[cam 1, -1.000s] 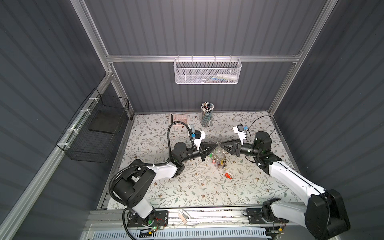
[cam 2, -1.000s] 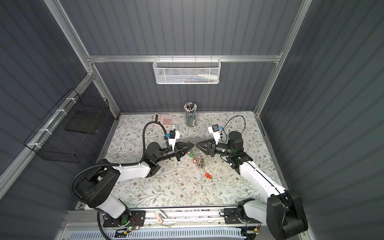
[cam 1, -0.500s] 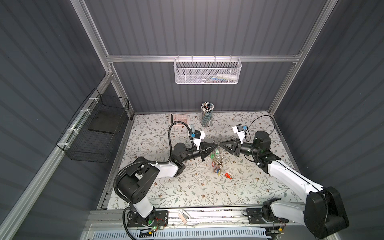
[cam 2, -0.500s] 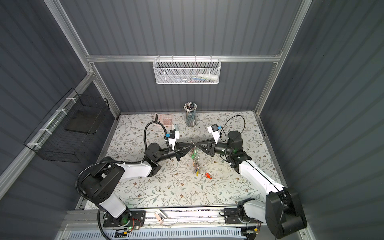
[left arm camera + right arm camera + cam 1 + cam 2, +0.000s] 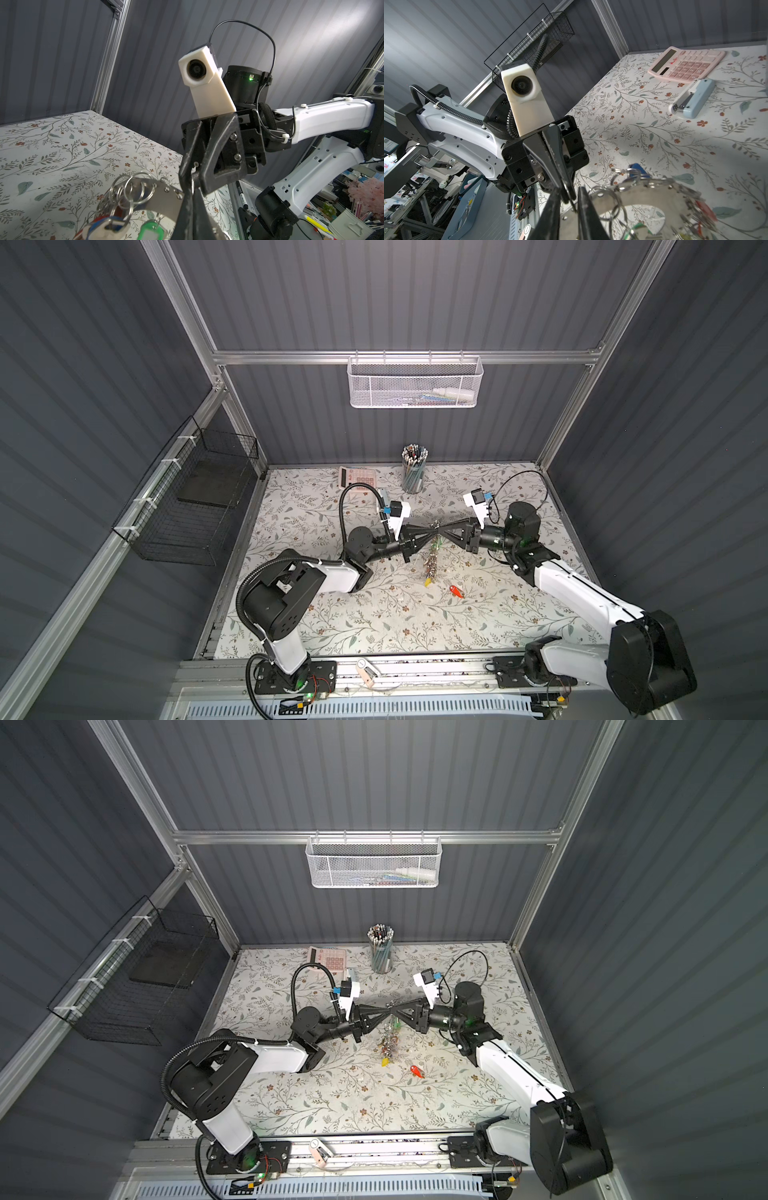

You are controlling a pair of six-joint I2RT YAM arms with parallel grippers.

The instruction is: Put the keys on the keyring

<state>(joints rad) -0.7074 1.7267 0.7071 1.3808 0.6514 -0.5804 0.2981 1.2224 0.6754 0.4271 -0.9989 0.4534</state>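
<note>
Red-orange plastic tags the one key that lies loose on the floral tabletop, nearest the front and where it lay a second ago. Just behind it the other keys hang in a bunch, a yellow tag lowest, from the keyring, a flat grey metal band held up over the middle of the table. The left gripper is clamped tight on that band's end. The right gripper, which a second ago was already almost at its tips with jaws partly open, now meets it tip to tip, jaws drawn in to a narrow gap around the same end. Whether they pinch the metal I cannot tell, since the left fingertips sit in that gap. Split rings, a green tag and a blue tag crowd the band, and in both top views the black fingers hide it. Farther back lie a pale blue stapler and a pink calculator, then a pencil cup by the rear wall, with a white mesh basket high on it.
</note>
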